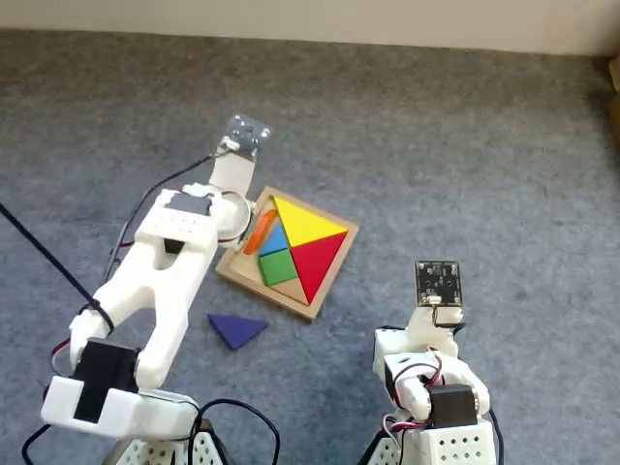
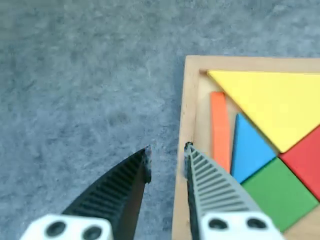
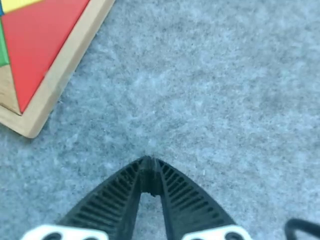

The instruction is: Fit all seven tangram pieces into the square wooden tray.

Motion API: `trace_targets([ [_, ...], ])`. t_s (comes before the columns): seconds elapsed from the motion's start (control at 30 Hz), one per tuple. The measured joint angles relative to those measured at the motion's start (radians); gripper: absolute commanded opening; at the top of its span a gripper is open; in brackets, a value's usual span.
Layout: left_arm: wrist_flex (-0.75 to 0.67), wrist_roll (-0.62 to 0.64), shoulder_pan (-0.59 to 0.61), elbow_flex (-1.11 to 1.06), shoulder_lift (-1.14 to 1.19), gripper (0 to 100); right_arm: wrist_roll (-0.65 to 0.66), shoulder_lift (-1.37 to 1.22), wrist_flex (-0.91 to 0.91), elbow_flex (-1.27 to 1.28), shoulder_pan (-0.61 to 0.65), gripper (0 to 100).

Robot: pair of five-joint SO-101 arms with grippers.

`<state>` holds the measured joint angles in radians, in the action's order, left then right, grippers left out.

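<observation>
Left gripper at the tray's rim, one piece out on the carpet.

I've got the left gripper (image 2: 167, 152) parted by a narrow gap with nothing in it, one fingertip (image 2: 145, 157) over the grey carpet (image 2: 75, 75) and the other right at the outer edge of the square wooden tray (image 2: 189, 100). In the tray I see the yellow triangle (image 1: 302, 221), red triangle (image 1: 315, 260), green square (image 1: 278, 266), blue triangle (image 1: 273, 240) and an orange piece (image 1: 259, 232), which shows as a thin strip along the rim nearest my gripper (I can't tell whether it lies flat). A dark blue triangle (image 1: 237, 328) lies on the carpet just beside the tray, next to my left arm. My right gripper (image 3: 150, 162) is pinched closed on nothing, over bare carpet off the tray's corner.
</observation>
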<state>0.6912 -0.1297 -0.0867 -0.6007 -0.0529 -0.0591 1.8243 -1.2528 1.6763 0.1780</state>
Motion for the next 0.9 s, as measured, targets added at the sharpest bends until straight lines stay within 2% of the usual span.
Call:
trace_targets([
  [0.4, -0.003, -0.002, -0.106, -0.052, 0.0, 13, 0.0, 0.0, 0.0, 0.0, 0.0, 0.7],
  [0.9, -0.003, -0.002, -0.112, -0.052, -0.008, 13, 0.0, 0.0, 0.0, 0.0, 0.0, 0.7],
])
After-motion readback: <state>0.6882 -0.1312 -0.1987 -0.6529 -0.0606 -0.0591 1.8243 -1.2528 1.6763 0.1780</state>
